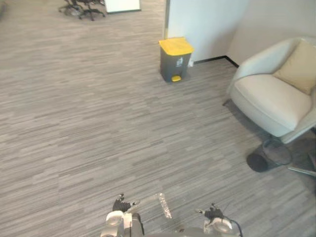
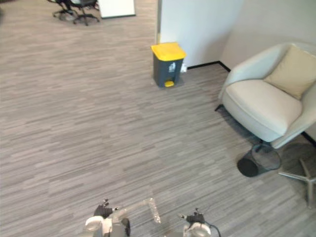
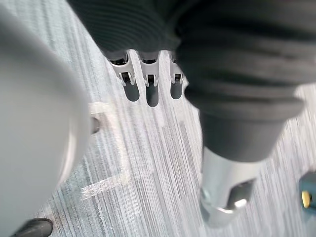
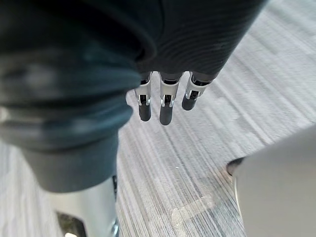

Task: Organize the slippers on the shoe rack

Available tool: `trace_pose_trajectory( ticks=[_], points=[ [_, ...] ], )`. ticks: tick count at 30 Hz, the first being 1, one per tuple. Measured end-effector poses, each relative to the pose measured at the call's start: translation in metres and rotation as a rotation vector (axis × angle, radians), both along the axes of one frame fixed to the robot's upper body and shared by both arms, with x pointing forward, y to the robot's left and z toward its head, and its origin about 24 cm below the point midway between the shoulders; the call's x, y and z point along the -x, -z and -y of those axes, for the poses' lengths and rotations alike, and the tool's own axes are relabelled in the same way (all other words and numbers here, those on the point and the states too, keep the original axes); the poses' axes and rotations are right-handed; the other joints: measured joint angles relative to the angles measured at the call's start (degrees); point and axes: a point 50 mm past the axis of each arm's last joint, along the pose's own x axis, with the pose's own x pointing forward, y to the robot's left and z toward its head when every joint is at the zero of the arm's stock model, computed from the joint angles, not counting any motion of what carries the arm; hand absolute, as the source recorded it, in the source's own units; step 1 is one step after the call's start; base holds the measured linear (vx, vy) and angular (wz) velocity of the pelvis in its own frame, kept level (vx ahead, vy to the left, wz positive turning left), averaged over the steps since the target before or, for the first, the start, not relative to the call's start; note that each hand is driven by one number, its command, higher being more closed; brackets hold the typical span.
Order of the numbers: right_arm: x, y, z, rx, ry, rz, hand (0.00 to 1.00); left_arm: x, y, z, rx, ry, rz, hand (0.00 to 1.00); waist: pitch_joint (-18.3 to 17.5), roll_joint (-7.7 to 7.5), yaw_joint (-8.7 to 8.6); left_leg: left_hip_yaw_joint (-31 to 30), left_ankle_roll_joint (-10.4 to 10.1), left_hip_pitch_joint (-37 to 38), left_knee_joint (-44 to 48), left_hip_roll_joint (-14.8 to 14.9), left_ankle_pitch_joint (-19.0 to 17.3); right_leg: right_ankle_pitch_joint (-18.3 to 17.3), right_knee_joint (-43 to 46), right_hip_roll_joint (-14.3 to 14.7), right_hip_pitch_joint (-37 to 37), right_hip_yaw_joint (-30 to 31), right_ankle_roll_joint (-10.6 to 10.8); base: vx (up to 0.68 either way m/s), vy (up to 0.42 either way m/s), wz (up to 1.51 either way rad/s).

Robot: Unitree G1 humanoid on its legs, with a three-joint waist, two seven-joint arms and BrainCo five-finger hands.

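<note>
My left hand (image 1: 120, 205) and right hand (image 1: 213, 213) hang low over the floor (image 1: 98, 123), fingers (image 3: 152, 94) straight, holding nothing. I cannot tell where the slippers or rack are; turning to search, I could clip the armchair (image 1: 271, 98) or bin (image 1: 175, 59)

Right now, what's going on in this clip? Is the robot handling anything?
Nothing is being handled. The robot stands on a grey carpet floor, with its left hand and right hand low in front, both open and empty. Ahead stands a yellow-lidded bin, and to the right a pale armchair with a cushion on it.
</note>
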Motion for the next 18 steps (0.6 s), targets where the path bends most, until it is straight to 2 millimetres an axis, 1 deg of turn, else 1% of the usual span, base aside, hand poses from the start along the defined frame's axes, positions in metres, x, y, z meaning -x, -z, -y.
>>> trace_pose_trajectory(
  ticks=[1,2,3,4,5,6,7,8,9,10,11,12,14,15,16,17,18],
  points=[
    [-0.002,-0.001,0.000,0.000,-0.001,0.008,0.00,-0.002,-0.001,0.001,0.000,0.006,0.003,0.00,0.12,0.18,0.06,3.61,0.40,1.89,-1.38,0.20,-0.29,0.71,1.88,-0.43,-1.88,-0.37,-0.15,0.14,0.236,-1.05],
    [-0.004,-0.001,0.000,0.000,-0.003,0.013,0.00,-0.002,0.000,0.001,0.001,0.006,0.000,0.00,0.34,0.54,0.27,5.46,0.40,2.67,-2.03,0.50,-0.28,1.04,2.98,-0.46,-2.97,-1.07,-0.46,0.08,0.194,-1.44],
    [-0.009,-0.003,0.000,0.002,-0.011,0.029,0.00,-0.001,0.000,0.001,0.000,0.005,-0.005,0.00,0.75,1.26,0.35,9.68,0.47,4.07,-3.32,1.31,-0.24,1.54,5.81,-0.74,-5.34,-3.92,-0.87,0.02,0.122,-1.71],
    [-0.018,-0.005,-0.003,-0.001,-0.033,0.041,0.00,0.001,0.001,-0.003,-0.010,0.009,-0.012,0.00,1.07,1.73,0.39,13.96,0.52,5.35,-4.65,1.86,-0.20,2.05,7.76,-1.50,-7.97,-10.06,-1.66,0.01,0.096,-1.70],
    [-0.021,-0.006,-0.004,-0.001,-0.045,0.045,0.00,0.001,0.001,-0.005,-0.015,0.010,-0.013,0.00,1.14,1.81,0.35,15.22,0.53,5.61,-4.95,1.97,-0.19,2.21,7.57,-1.87,-8.55,-13.10,-1.90,0.01,0.033,-1.63],
    [-0.023,-0.006,-0.006,0.002,-0.069,0.045,0.00,0.002,0.001,-0.008,-0.029,0.027,-0.019,0.00,1.18,1.75,-0.04,17.59,0.52,6.04,-5.15,2.08,-0.19,2.41,5.49,-2.73,-8.98,-20.47,-2.53,0.03,-0.066,-1.37],
    [-0.024,-0.005,-0.004,0.008,-0.077,0.038,0.00,0.000,0.000,-0.009,-0.031,0.028,-0.014,0.00,1.20,1.75,0.00,17.07,0.40,6.51,-5.45,1.92,-0.12,2.83,2.33,-2.42,-8.53,-25.00,-3.87,0.03,-0.073,-1.27],
    [-0.025,-0.006,-0.002,0.014,-0.080,0.038,0.00,0.000,0.000,-0.009,-0.029,0.026,-0.014,0.00,1.33,2.28,-0.01,16.73,0.26,6.62,-5.64,2.06,-0.04,3.20,1.79,-2.19,-8.52,-25.06,-4.24,0.05,-0.151,-1.00],
    [-0.028,-0.008,0.007,0.040,-0.089,0.044,0.00,-0.004,0.000,-0.006,-0.020,0.026,-0.008,0.00,2.06,3.82,-0.44,16.56,-0.51,7.15,-6.85,2.28,0.43,4.25,0.63,-1.33,-8.23,-25.59,-5.12,0.04,-0.100,-0.53],
    [-0.029,-0.008,0.012,0.051,-0.090,0.042,0.00,-0.005,-0.001,-0.004,-0.015,0.028,-0.004,0.00,2.43,4.43,-0.85,16.51,-0.95,7.50,-7.49,2.16,0.72,4.58,0.16,-0.86,-8.12,-25.33,-5.39,0.04,-0.132,-0.43],
    [-0.025,-0.007,0.018,0.065,-0.087,0.022,0.00,-0.006,0.000,-0.002,-0.011,0.033,-0.003,0.00,2.64,4.70,-1.18,16.11,-1.55,7.99,-8.19,2.21,1.34,4.76,-0.40,-0.34,-7.85,-24.78,-5.46,0.03,-0.101,-0.29],
    [-0.019,-0.004,0.021,0.066,-0.076,-0.002,0.00,-0.002,0.001,-0.002,-0.010,0.035,-0.013,0.00,2.68,4.56,-1.01,15.15,-2.18,8.74,-8.22,2.70,1.87,4.89,-0.81,0.42,-7.48,-23.80,-5.67,0.03,-0.182,-0.40],
    [-0.016,-0.004,0.023,0.068,-0.067,-0.008,0.00,0.004,0.003,-0.003,-0.011,0.030,-0.031,0.00,3.15,3.92,-0.91,15.33,-3.20,7.88,-2.63,5.05,1.18,5.39,-2.86,1.88,-6.07,-21.87,-6.22,0.00,-0.170,-0.46],
    [-0.014,-0.004,0.023,0.069,-0.061,-0.005,0.00,0.002,0.001,-0.005,-0.010,0.021,-0.019,0.00,3.48,3.75,-0.64,15.15,-3.69,6.58,3.06,7.26,0.49,5.57,-4.15,2.74,-4.99,-20.67,-6.46,-0.03,-0.075,-0.43],
    [-0.013,-0.003,0.022,0.065,-0.060,-0.005,0.00,0.002,0.001,-0.006,-0.010,0.011,-0.013,0.00,3.74,3.68,-0.25,15.20,-3.52,5.78,7.21,8.84,0.17,5.44,-4.63,3.48,-4.44,-19.80,-6.53,-0.06,-0.089,-0.71],
    [-0.011,-0.003,0.020,0.061,-0.060,-0.007,0.00,0.003,0.000,-0.007,-0.008,-0.012,-0.003,0.00,3.86,3.65,0.38,14.86,-3.34,4.38,14.63,11.73,0.16,4.61,-4.52,4.62,-3.60,-18.37,-7.34,-0.03,-0.084,-0.98],
    [-0.012,-0.005,0.021,0.069,-0.063,0.009,0.00,0.007,0.000,-0.009,-0.007,-0.030,-0.005,0.00,4.11,4.70,0.49,11.67,-1.47,1.98,23.34,14.52,1.47,4.17,-4.35,6.10,-2.21,-17.18,-8.23,-0.02,-0.079,-1.00]
  ],
)
